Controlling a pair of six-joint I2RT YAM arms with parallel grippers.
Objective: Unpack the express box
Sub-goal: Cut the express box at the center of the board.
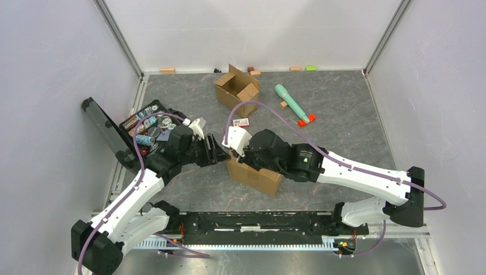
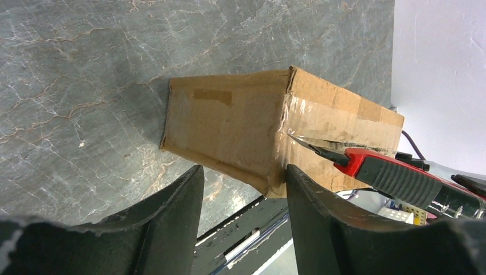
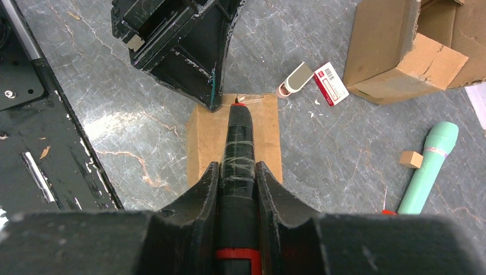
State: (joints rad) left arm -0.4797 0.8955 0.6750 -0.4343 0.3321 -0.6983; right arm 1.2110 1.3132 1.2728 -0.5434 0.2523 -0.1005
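The express box (image 1: 259, 179) is a sealed brown carton with clear tape, lying in the middle of the table. My right gripper (image 3: 236, 169) is shut on a black and red box cutter (image 3: 239, 137), which points along the carton's top (image 3: 203, 140). In the left wrist view the cutter (image 2: 395, 175) has its blade tip in the taped seam of the box (image 2: 229, 126). My left gripper (image 2: 243, 172) is open at the carton's left end, with one of its fingers (image 2: 298, 183) at the upper corner. From above, the left gripper (image 1: 220, 150) sits just left of the box.
An opened empty carton (image 1: 238, 91) stands at the back. A mint green handheld device (image 1: 292, 103), a small wooden block (image 1: 283, 105) and a red-and-white packet (image 1: 241, 122) lie near it. An open black case of small items (image 1: 143, 129) sits at the left. The base rail (image 1: 258, 220) runs along the near edge.
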